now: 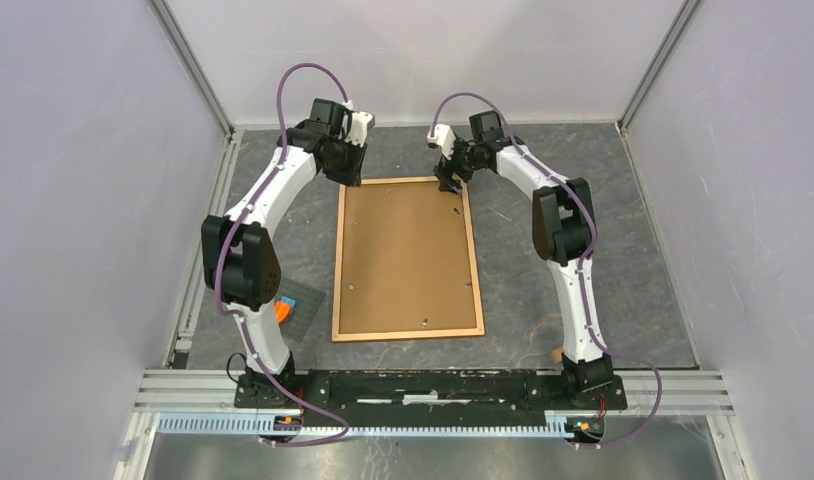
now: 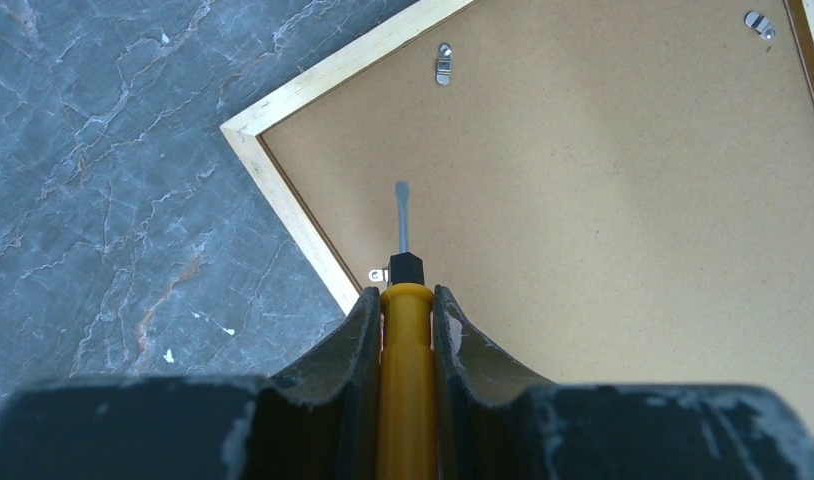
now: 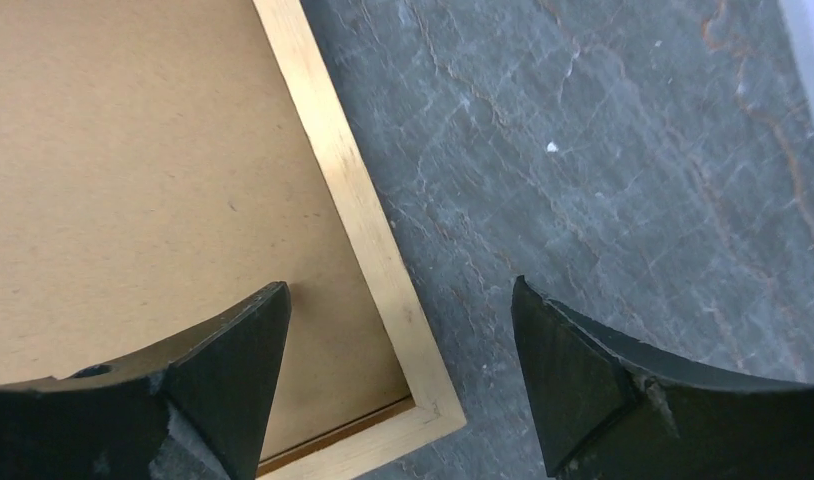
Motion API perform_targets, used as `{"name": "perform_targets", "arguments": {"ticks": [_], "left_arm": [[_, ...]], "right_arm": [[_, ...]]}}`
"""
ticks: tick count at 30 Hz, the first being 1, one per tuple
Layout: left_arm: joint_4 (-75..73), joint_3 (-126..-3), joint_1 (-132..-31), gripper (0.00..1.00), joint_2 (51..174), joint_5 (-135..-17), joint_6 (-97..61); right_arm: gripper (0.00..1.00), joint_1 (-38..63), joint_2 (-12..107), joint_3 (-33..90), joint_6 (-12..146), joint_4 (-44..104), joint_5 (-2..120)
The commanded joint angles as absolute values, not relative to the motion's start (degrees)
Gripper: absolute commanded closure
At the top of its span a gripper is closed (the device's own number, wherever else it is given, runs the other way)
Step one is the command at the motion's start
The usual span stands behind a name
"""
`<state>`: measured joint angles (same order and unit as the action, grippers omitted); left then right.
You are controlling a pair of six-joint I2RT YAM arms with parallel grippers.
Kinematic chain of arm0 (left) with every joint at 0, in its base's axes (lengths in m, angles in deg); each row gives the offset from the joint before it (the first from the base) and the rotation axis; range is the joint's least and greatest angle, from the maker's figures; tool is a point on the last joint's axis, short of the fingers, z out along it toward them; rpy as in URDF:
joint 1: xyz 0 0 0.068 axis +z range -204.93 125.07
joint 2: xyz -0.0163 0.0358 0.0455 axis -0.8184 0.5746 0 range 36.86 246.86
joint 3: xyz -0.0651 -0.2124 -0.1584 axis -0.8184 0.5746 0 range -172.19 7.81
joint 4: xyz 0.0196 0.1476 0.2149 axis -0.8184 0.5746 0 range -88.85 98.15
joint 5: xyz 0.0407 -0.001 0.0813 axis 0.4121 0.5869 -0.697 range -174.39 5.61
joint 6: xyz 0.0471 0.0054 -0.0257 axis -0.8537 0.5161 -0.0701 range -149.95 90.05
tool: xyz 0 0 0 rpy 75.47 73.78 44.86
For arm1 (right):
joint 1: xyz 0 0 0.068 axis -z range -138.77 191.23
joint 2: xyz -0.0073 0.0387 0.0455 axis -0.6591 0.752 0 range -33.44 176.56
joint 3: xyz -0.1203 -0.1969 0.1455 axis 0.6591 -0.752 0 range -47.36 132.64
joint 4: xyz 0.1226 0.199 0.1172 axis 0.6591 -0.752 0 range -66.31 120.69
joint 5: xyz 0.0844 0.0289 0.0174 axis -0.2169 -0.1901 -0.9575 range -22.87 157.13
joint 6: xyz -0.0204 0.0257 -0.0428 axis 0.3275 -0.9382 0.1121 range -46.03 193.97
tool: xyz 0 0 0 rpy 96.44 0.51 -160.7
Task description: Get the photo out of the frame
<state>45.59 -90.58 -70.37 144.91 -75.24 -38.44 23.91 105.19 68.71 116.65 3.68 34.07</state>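
The frame (image 1: 407, 334) lies face down on the grey table, its brown backing board (image 1: 408, 255) up. The photo is hidden beneath the board. My left gripper (image 1: 348, 165) hovers over the far left corner, shut on a yellow-handled screwdriver (image 2: 407, 370). The screwdriver's blade points over the board (image 2: 603, 200), just past a small metal clip (image 2: 379, 275) by the wooden border (image 2: 293, 215). My right gripper (image 1: 450, 180) is open and empty over the far right corner. In the right wrist view its jaws (image 3: 398, 290) straddle the border (image 3: 358, 210), one finger over the board (image 3: 133, 170).
A small grey plate (image 1: 301, 300) with an orange block (image 1: 282, 311) lies left of the frame near the left arm's base. More clips (image 2: 443, 63) (image 2: 759, 24) sit on the board's edges. White walls enclose the table on three sides.
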Motion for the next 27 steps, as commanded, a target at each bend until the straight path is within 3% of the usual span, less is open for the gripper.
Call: {"name": "perform_targets", "arguments": {"ticks": [1, 4, 10, 12, 21, 24, 27], "left_arm": [[44.92, -91.12, -70.09, 0.98, 142.66, -74.94, -36.19], [44.88, -90.53, -70.02, 0.98, 142.35, -74.88, -36.23], [44.56, -89.67, -69.7, 0.98, 142.19, -74.33, -36.54], [44.56, -89.99, -69.58, 0.98, 142.75, -73.86, -36.35], [44.55, -91.98, -69.52, 0.98, 144.77, -72.27, -36.45], [44.56, -92.54, -69.51, 0.98, 145.36, -72.01, -36.62], [44.5, -93.34, -69.56, 0.98, 146.13, -71.76, -36.63]], "right_arm": [[0.16, 23.58, 106.86, 71.14, 114.37, 7.47, 36.24], [0.23, 23.13, 107.45, 69.57, 116.06, 6.89, 37.68], [0.68, 23.73, 107.47, 69.18, 122.41, -0.48, 42.38], [0.76, 24.23, 106.62, 67.87, 124.62, -2.59, 44.07], [0.93, 31.6, 103.9, 65.06, 127.55, -12.57, 50.21], [1.0, 35.07, 102.95, 64.35, 122.49, -14.53, 52.75], [1.0, 39.09, 100.27, 60.3, 114.06, -14.47, 53.43]]}}
